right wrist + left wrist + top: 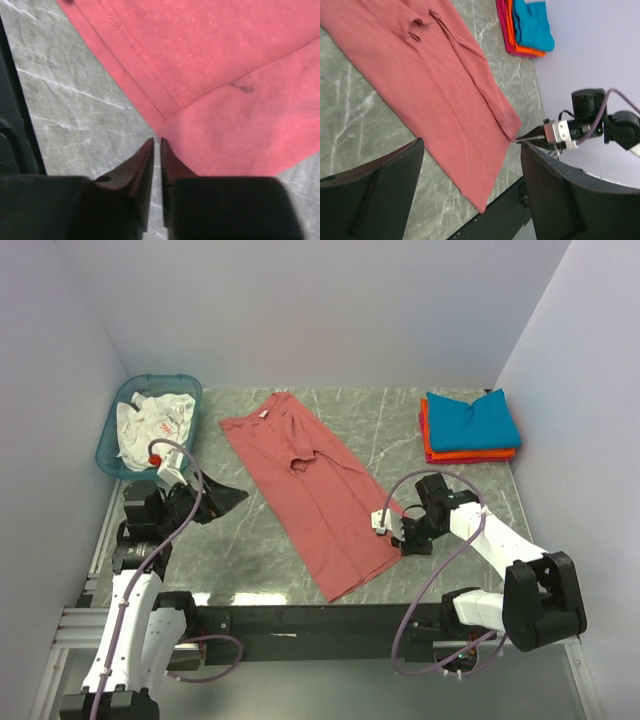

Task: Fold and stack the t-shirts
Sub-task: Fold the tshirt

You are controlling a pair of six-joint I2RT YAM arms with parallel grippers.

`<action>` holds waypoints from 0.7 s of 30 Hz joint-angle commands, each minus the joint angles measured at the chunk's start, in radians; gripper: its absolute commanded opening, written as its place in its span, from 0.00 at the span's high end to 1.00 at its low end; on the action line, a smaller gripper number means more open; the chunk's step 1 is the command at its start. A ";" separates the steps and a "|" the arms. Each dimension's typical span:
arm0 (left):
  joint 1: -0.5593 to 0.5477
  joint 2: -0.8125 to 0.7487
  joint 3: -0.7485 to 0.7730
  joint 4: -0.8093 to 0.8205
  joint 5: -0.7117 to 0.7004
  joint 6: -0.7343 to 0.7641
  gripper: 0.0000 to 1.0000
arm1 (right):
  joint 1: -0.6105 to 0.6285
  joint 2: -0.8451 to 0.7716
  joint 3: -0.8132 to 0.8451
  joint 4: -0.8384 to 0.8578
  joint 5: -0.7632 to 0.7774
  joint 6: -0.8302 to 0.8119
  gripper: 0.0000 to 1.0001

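Right end effector [156, 141] ajar beside red shirt [225, 75].

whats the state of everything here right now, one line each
red t-shirt: folded into a long strip, lying flat
teal t-shirt: folded, on top of the orange one
orange t-shirt: folded, under the teal one
basket: holding crumpled white cloth
left gripper: jaws wide open, empty
right gripper: jaws barely apart, empty, at the red t-shirt's corner

The dusty-red t-shirt [305, 490] lies flat as a long diagonal strip, a hem corner just past the right claw [156, 143], with the folded teal-blue t-shirt [472, 420] atop the orange t-shirt [468, 454] well beyond.
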 commanded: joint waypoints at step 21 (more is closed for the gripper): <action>-1.233 0.283 0.164 0.084 -0.849 0.331 0.16 | -0.348 -0.217 0.215 -0.019 -0.473 -0.110 0.17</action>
